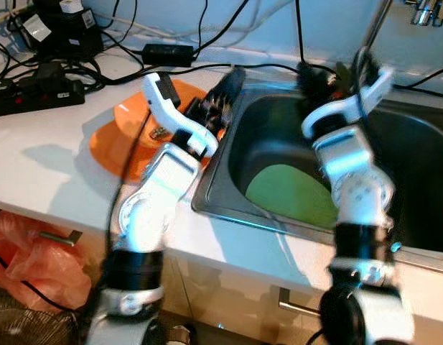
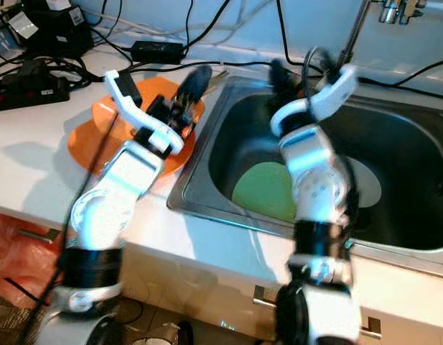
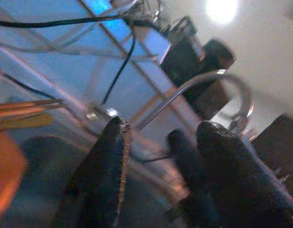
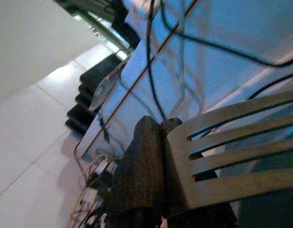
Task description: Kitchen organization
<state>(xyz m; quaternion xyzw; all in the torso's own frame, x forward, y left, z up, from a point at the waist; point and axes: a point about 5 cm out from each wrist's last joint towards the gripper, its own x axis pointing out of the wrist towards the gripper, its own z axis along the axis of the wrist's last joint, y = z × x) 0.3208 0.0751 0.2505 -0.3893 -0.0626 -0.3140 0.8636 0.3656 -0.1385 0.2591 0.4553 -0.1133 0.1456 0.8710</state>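
Two stacked orange plates (image 1: 117,140) lie on the white counter left of the steel sink (image 1: 228,212). My left gripper (image 1: 221,93) hovers over their right edge by the sink rim, open, with nothing between its fingers (image 3: 108,166). A green plate (image 1: 293,194) rests on the sink bottom. My right gripper (image 1: 318,79) is raised at the sink's back left corner. In the right wrist view it is shut (image 4: 163,156) on the edge of a slotted wooden spatula (image 4: 231,156).
A curved faucet (image 1: 375,25) rises behind the sink. A power strip (image 1: 34,97), a black adapter (image 1: 167,52) and tangled cables crowd the counter's back left. A white plate (image 2: 368,183) lies deeper in the sink. An orange plastic bag (image 1: 27,259) sits below the counter.
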